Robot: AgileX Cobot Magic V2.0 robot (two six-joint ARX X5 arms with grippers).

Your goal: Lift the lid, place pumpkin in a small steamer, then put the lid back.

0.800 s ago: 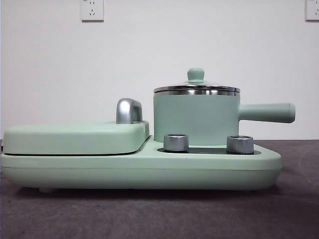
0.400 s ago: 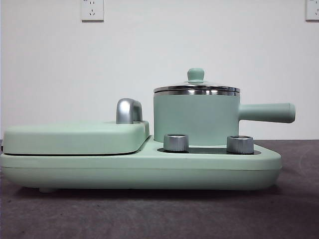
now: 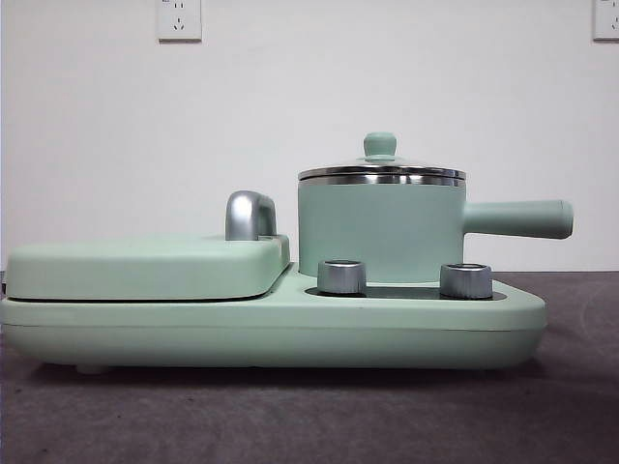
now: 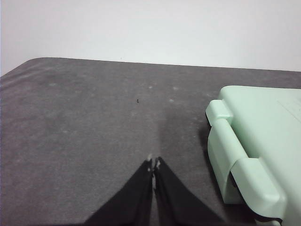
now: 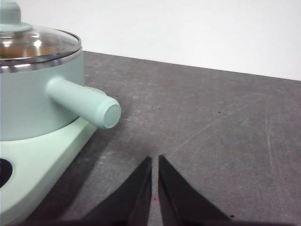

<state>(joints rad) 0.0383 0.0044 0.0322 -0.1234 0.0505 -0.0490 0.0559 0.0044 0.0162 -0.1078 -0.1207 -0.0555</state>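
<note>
The small steamer (image 3: 379, 230) is a mint-green pot on the right half of the cooker base, its long handle (image 3: 517, 218) pointing right. The glass lid (image 3: 381, 169) with its green knob sits closed on it. In the right wrist view the steamer (image 5: 33, 101) and lid (image 5: 35, 44) show beside my right gripper (image 5: 154, 160), which is shut, empty and low over the table, off the handle's end. My left gripper (image 4: 154, 164) is shut and empty over bare table beside the cooker's left end. What looks like the pumpkin shows through the glass lid.
The mint-green cooker base (image 3: 271, 329) spans the table, with a flat griddle cover (image 3: 145, 266), a chrome handle (image 3: 250, 215) and two chrome dials (image 3: 341, 275). The base's end (image 4: 254, 155) lies close beside the left gripper. Dark grey table, white wall behind.
</note>
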